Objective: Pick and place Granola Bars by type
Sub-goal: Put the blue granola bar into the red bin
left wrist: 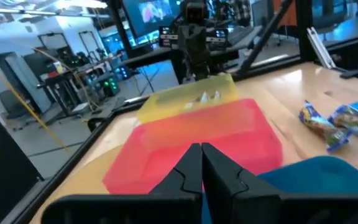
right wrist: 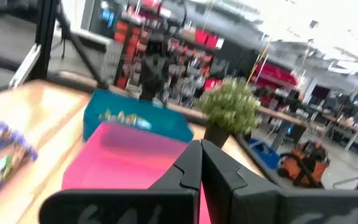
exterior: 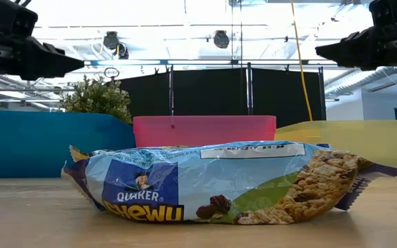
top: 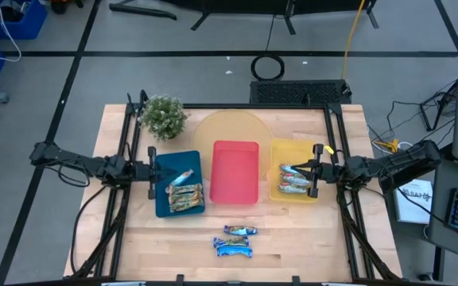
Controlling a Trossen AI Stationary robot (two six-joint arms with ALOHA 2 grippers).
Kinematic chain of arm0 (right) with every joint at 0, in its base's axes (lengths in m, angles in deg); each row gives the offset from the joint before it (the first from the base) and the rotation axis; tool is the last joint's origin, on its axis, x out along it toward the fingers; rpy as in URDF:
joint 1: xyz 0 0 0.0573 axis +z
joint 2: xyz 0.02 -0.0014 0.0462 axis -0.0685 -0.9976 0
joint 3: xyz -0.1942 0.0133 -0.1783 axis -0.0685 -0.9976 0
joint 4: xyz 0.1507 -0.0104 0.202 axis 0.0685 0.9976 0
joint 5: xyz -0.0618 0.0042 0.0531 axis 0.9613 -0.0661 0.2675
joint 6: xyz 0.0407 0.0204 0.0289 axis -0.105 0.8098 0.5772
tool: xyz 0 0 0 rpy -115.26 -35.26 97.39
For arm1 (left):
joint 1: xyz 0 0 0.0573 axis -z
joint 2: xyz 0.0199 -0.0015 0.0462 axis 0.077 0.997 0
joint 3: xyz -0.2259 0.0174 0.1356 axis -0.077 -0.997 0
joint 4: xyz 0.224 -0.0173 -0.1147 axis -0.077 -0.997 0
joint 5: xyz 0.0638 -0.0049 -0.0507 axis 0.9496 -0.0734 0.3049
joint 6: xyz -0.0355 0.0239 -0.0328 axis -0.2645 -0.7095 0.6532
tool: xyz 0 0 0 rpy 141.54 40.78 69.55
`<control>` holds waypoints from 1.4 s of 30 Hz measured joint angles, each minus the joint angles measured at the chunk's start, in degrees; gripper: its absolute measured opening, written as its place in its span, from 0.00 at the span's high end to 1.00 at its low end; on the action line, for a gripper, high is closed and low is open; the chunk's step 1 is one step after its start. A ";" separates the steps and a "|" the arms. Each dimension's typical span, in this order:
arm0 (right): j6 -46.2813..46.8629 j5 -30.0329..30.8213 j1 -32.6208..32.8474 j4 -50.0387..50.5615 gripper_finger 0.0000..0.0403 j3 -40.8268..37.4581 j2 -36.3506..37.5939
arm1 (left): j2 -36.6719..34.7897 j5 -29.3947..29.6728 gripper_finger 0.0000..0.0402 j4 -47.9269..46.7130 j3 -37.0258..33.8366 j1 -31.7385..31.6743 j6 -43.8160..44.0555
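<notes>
Shiny blue-wrapped Granola Bars (top: 234, 241) lie loose on the near middle of the table (top: 308, 238), near the empty red tray (top: 235, 171). Others fill the blue tray (top: 165, 167) at left and the yellow tray (top: 281, 149) at right. They look light, crinkly and slippery, with a soft chewy core; a grip across the middle of the slim body seems safest. The left gripper (left wrist: 201, 163) and right gripper (right wrist: 201, 160) hover by their trays, fingers pressed together, empty. How many loose bars overlap is hard to tell.
</notes>
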 joint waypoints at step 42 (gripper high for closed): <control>32.56 8.71 22.27 36.57 0.50 67.34 -91.54 | 0.20 6.47 0.95 0.74 0.04 0.02 8.34</control>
